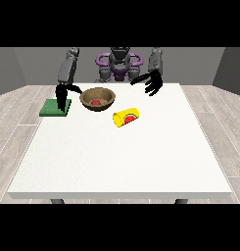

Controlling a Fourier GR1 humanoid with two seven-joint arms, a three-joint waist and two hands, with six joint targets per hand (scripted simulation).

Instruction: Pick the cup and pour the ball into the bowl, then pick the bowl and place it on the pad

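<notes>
Three things sit toward the far side of the white desk (121, 162): a green pad (55, 108) at the left, a wooden bowl (97, 98) holding a red ball (96, 102) just beside it, and a yellow cup (127, 117) tipped on its side near the bowl, its long axis running left-right and slightly away. The hand at the view's left (61, 96) hangs over the pad, fingers pointing down, holding nothing. The hand at the view's right (152, 82) hovers spread open beyond the cup.

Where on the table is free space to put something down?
The white table is bare in its whole near half, in front of the yellow cup, and along its right side. The far left is crowded: green pad, wooden bowl and the hand at the view's left.
</notes>
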